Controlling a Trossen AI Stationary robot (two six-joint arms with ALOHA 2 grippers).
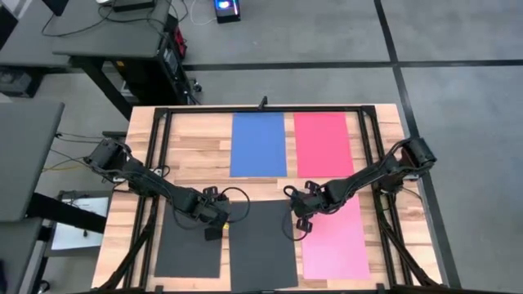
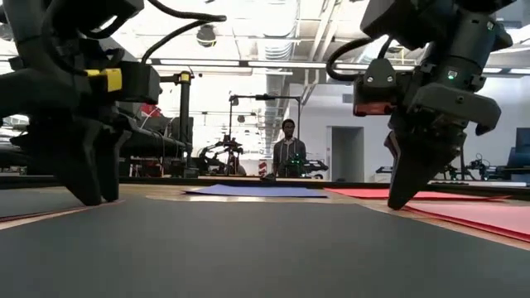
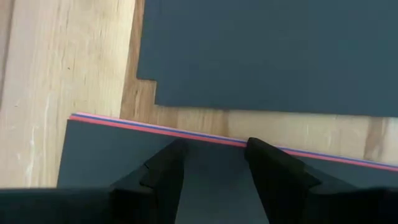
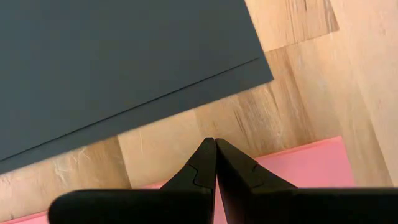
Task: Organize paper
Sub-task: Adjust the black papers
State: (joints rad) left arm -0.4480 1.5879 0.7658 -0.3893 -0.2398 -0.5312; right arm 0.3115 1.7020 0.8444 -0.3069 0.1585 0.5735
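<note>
From above, the left gripper (image 1: 214, 222) is seen lowered with fingers spread at the edge of a dark stack (image 1: 189, 241); the right gripper (image 1: 303, 224), pressed together, is just off the edge of the pink sheet (image 1: 335, 238). Blue (image 1: 258, 144) and red (image 1: 323, 144) sheets lie farther back on the wooden table (image 1: 196, 147). At table level, a person (image 2: 288, 149) is seen standing far behind.

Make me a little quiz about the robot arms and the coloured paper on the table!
1. True or false: the right gripper has its fingers shut.
2. Which sheet lies at the table's far edge beside the red sheet? A) blue sheet B) green sheet C) yellow sheet
3. Fill in: the left gripper is over the edge of a dark grey stack with thin red and ____ edges showing beneath the top sheet.

Key: 1 true; 2 A, the blue sheet; 3 blue.
</note>
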